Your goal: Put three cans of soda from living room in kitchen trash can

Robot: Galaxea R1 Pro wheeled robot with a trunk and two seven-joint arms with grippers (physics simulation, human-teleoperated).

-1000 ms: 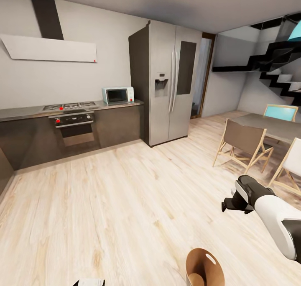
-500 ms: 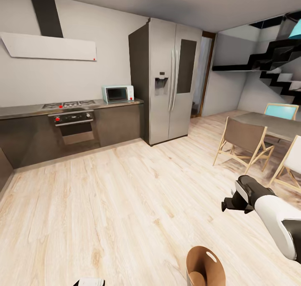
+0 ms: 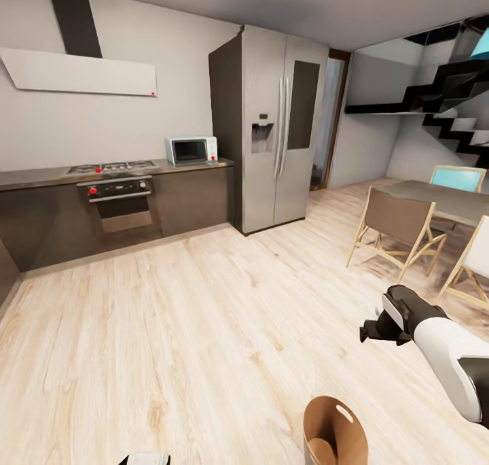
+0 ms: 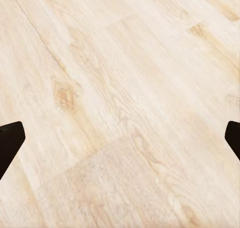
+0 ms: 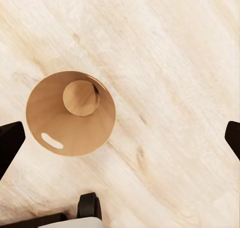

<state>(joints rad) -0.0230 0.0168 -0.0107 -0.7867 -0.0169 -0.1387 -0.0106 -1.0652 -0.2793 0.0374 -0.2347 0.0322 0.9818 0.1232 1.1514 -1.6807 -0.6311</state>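
Note:
I am in the kitchen, and the tash can (image 3: pixel 334 432) stands on the wood floor just in front of me, its orange-brown inner wall showing. Seen from above in the right wrist view, the tash can (image 5: pixel 70 113) has only its round bottom inside. The right gripper (image 5: pixel 120 138) hangs above and beside it, open, its black fingertips (image 5: pixel 10 143) wide apart with nothing between them. My right arm (image 3: pixel 435 342) reaches in from the right. The left gripper (image 4: pixel 120 138) is open over bare floor. The cans of soda are out of view.
A dark counter with an oven (image 3: pixel 122 203) and a microwave (image 3: pixel 191 150) runs along the far wall, beside a tall grey fridge (image 3: pixel 275 128). A dining table (image 3: pixel 441 200) with folding chairs (image 3: pixel 397 230) stands at the right, and black stairs (image 3: pixel 455 105) rise behind it.
The whole picture has slid up a little, so the camera has moved. The arms keep their pose, and the tash can has shifted only with the picture.

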